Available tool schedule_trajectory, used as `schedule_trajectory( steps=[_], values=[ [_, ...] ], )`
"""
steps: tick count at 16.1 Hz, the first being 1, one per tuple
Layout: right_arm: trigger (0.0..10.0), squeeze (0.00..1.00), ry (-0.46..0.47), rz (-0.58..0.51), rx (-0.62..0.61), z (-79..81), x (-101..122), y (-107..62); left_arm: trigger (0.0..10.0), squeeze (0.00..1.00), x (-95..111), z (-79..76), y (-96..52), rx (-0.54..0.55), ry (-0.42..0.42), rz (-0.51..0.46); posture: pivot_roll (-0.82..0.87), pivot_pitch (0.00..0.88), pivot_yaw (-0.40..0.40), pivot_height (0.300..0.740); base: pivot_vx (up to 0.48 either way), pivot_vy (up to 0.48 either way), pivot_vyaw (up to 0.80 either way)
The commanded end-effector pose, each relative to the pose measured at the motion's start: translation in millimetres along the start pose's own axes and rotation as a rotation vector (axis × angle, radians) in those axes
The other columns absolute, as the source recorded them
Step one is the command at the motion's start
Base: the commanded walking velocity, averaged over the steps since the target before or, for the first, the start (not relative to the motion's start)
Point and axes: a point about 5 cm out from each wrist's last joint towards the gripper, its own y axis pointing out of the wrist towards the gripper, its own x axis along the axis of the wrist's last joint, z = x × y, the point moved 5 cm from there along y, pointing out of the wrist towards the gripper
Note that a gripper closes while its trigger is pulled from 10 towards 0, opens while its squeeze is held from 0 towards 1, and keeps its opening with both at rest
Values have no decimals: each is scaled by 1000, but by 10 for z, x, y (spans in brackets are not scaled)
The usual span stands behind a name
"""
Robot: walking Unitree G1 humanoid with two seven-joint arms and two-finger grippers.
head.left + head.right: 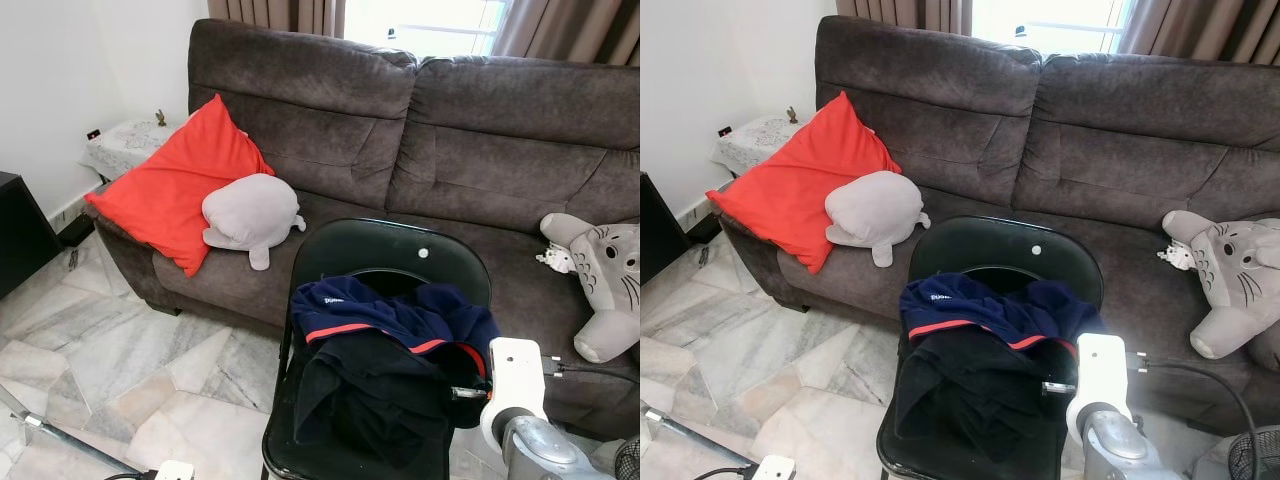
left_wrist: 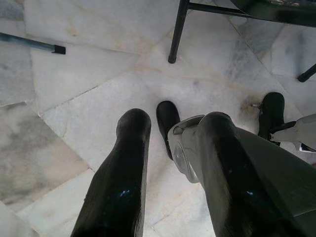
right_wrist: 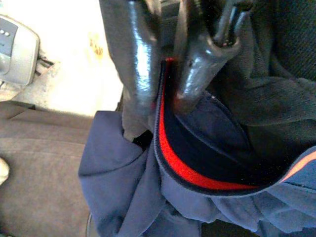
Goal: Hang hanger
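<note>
Right claw (image 3: 163, 94) is pressed into the navy jacket (image 1: 400, 315) heaped with a black garment (image 1: 370, 400) on the black chair (image 1: 390, 250), its two fingers closed on the jacket's red-trimmed edge. From the head, this grip sits at about four o'clock of the heap, and no hanger can be made out. Left claw (image 2: 170, 163) hangs over the marble floor (image 2: 89, 59), fingers apart.
</note>
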Motion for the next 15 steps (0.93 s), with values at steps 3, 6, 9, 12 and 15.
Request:
schedule_trajectory(
  steps=[3, 6, 9, 12, 15],
  values=[
    [10000, 0, -28, -38, -6, -7, 103, -36, 10000, 0, -37, 3, -4, -2, 12, 18, 44, 11, -3, 740, 0, 0, 0],
    [10000, 1000, -3, -50, -10, -42, 155, -33, 10000, 0, -36, 3, -3, -3, 12, 18, 42, 12, -3, 740, 0, 0, 0],
    [10000, 192, 21, -32, 20, -22, 144, -25, 10000, 0, -37, 1, -3, -4, 11, 19, 43, 11, -4, 740, 0, 0, 0],
    [10000, 0, 33, -24, 49, -39, 157, -26, 10000, 0, -39, -1, -3, -5, 10, 19, 43, 10, -4, 740, 0, 0, 0],
    [10000, 0, 42, -33, 67, -134, 222, -23, 10000, 0, -40, -1, -3, -5, 11, 20, 42, 9, -4, 740, 0, 0, 0]
  ],
)
